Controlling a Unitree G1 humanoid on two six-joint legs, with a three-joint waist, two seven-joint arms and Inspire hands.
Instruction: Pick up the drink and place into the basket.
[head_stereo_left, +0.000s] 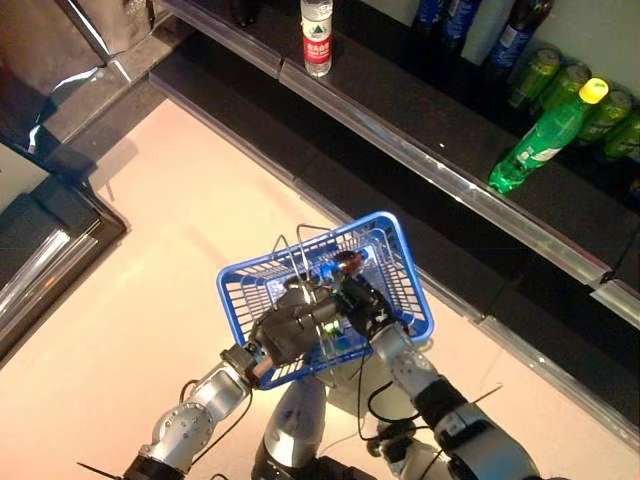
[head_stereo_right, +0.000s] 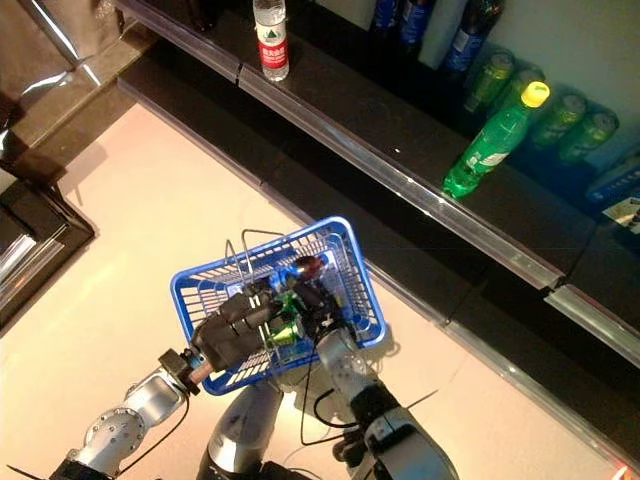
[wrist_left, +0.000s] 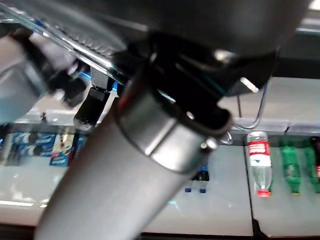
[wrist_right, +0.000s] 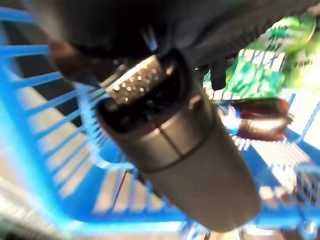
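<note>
Pale floor (head_stereo_left: 180, 230) w/ dark shelf (head_stereo_left: 420, 150) along far side. One blue basket (head_stereo_left: 400, 270) held up over floor; inside it two green drinks (head_stereo_right: 285, 330) plus one dark-red bottle (head_stereo_right: 308, 266). Left robot hand (head_stereo_left: 290, 330) curled on basket's wire handle (head_stereo_left: 300, 250). Right robot hand (head_stereo_left: 365, 300) inside basket at the drinks; grip can't tell. On shelf: one clear water bottle (head_stereo_left: 317, 35), one green bottle standing, several more bottles behind.
</note>
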